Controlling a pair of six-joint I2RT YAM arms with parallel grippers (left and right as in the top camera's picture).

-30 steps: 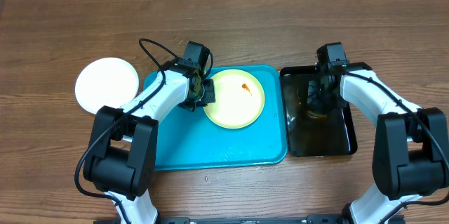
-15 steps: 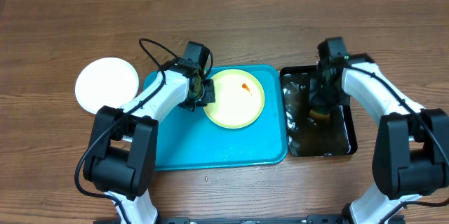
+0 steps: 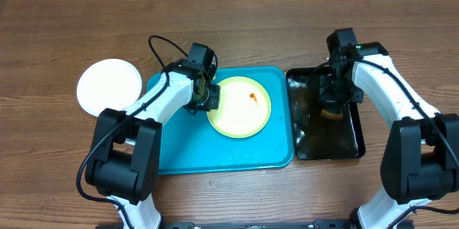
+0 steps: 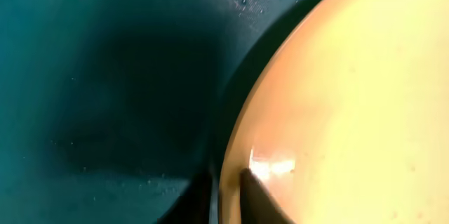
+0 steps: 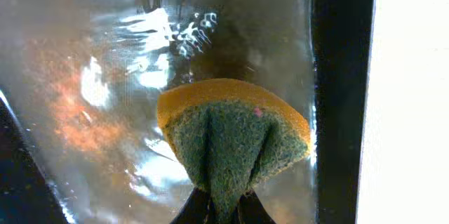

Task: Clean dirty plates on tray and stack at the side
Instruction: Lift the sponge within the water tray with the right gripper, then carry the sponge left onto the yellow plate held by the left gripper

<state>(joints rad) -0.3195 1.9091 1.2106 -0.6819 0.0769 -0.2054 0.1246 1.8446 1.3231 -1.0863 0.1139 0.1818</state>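
A pale yellow plate [image 3: 240, 107] with a small orange-red smear [image 3: 253, 97] lies on the turquoise tray [image 3: 215, 150]. My left gripper [image 3: 208, 98] is shut on the plate's left rim; the left wrist view shows its fingers [image 4: 231, 196] pinching the rim of the plate [image 4: 351, 112]. A white plate [image 3: 109, 85] sits on the table left of the tray. My right gripper [image 3: 336, 100] is shut on a yellow and green sponge [image 5: 235, 136] and holds it just above the water in the black tray [image 3: 326, 143].
The black tray holds murky water [image 5: 105, 90]. Its rim [image 5: 340, 97] runs along the right of the sponge. Bare wooden table [image 3: 237, 28] lies behind both trays.
My right gripper has lifted the sponge out of the water and moved it slightly right. The yellow plate has shifted a little toward the front in my left gripper.
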